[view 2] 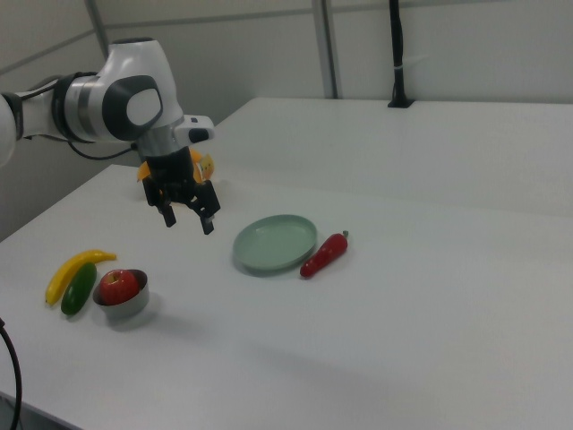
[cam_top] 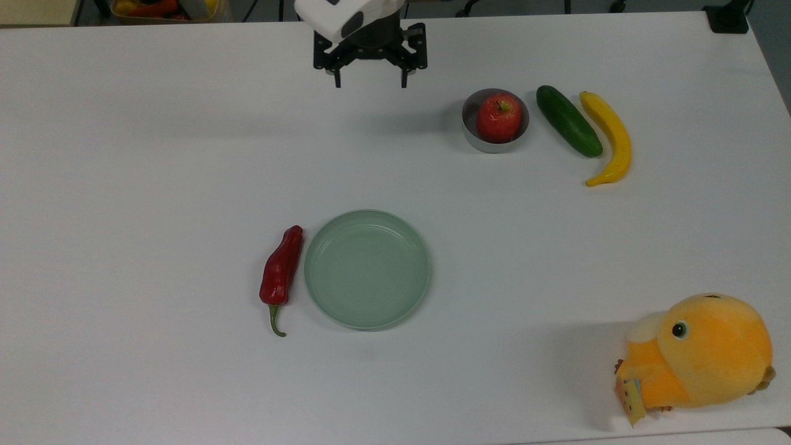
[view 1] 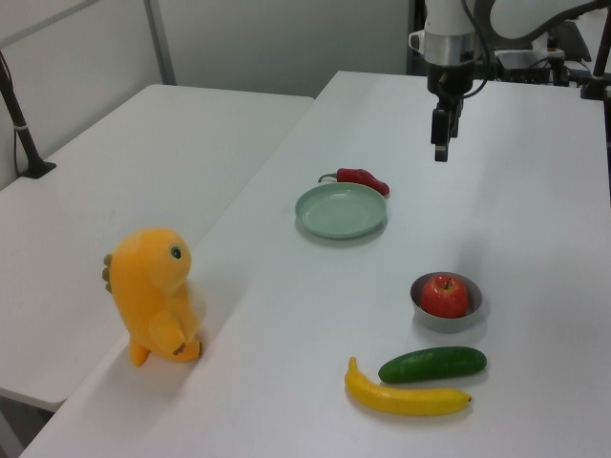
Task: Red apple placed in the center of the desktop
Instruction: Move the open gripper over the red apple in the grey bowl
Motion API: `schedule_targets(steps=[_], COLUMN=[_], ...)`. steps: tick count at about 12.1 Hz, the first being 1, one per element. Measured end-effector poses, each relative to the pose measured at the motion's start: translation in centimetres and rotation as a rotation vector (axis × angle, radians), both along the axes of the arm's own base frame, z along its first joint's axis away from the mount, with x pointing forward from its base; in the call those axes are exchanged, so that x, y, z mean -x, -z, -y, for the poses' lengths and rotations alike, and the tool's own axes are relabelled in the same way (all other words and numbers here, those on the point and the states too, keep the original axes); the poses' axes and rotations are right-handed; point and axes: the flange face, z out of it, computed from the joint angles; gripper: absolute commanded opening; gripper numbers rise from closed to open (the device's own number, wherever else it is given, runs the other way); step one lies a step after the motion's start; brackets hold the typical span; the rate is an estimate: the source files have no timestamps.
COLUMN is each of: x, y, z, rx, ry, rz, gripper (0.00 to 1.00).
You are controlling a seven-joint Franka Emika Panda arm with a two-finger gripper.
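apple (cam_top: pixel 499 116) in bowl (cam_top: pixel 476 141), top view's upper right; cucumber (cam_top: pixel 568 120) then banana (cam_top: pixel 609 137) to its right. Chili (cam_top: pixel 282 272) just left of plate (cam_top: pixel 367 268), mid-desktop (cam_top: pixel 154 185). Plush toy (cam_top: pixel 701 351) at lower right.

On the white counter (cam_top: pixel 154 185), the red apple (cam_top: pixel 499 117) sits in a small grey bowl (cam_top: pixel 474 137), just beside a cucumber (cam_top: pixel 568 120) and banana (cam_top: pixel 609 137). The gripper (cam_top: pixel 370 82) hangs near the far edge, jaws spread. A green plate (cam_top: pixel 367 268) lies mid-counter beside a red chili (cam_top: pixel 282 272).
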Motion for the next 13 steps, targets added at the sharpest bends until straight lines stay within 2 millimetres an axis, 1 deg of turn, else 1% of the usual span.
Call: schedule_targets(steps=[1,3,4,9,10,12,13], x=[0.2,1.0,1.8,4.7,5.7,7.1,7.7], y=[0.1,0.5,1.0,2.8,4.0,6.1,7.1], z=[-1.0,-3.6,-5.6,-11.7,-14.0,-17.6,-19.0], rx=[-0.003,-0.006,-0.004,0.007,0.012,0.018,0.019], ry=[-0.005,-0.018,-0.038,-0.092,-0.109,-0.134,-0.146], rz=[-0.002,-0.011,-0.021,-0.058,-0.081,-0.114,-0.126], gripper=[1.00,1.00,1.00,1.00,1.00,1.00,1.00])
